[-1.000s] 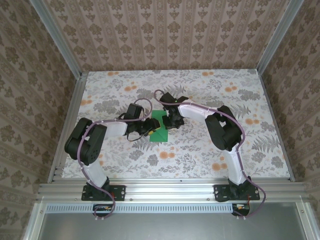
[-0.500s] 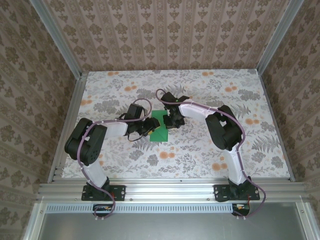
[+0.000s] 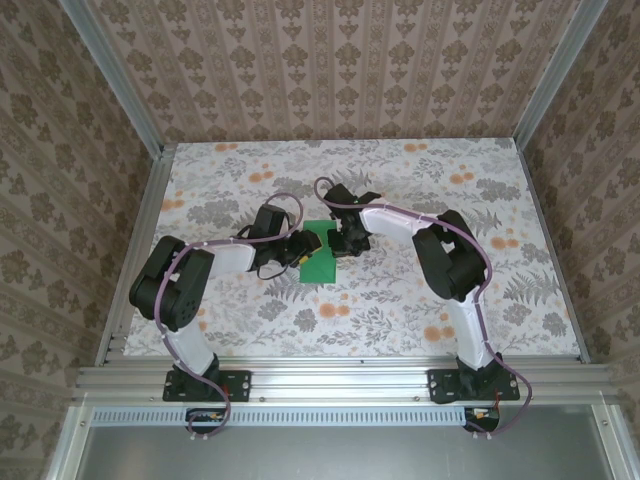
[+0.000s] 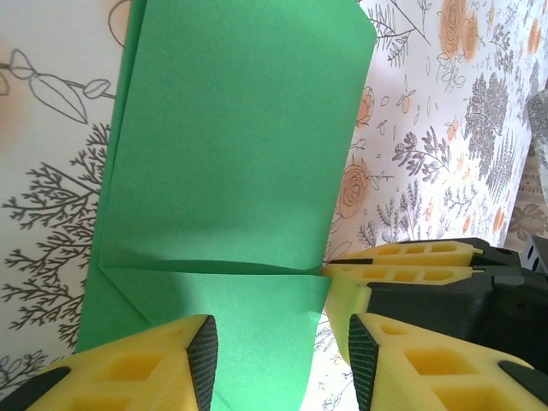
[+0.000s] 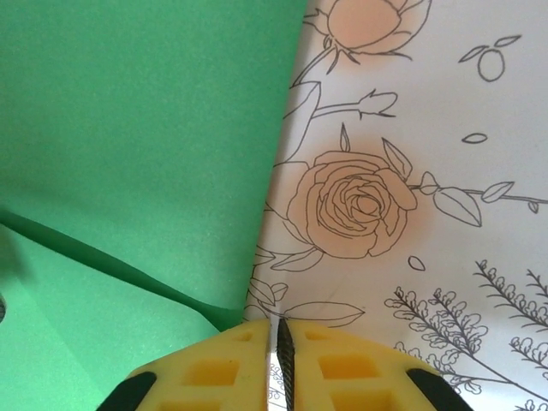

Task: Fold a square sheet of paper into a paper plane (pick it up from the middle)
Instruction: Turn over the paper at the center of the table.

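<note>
Top external: flat at the middle of the table (image 3: 420,300), green sheet of paper (image 3: 318,268), partly folded, with left gripper (image 3: 298,256) at its left edge and right gripper (image 3: 345,243) at its right. Left wrist: nearest, fingers spread apart, gripping nothing, one over the paper; beyond, a cross crease, then a folded flap. Right wrist: fingers pressed together at the paper's edge, possibly pinching it, hard to tell.

Mid-table: left gripper (image 3: 297,256) and right gripper (image 3: 343,243) crowd the paper (image 3: 320,262) from both sides; table (image 3: 430,300) open all around them.
</note>
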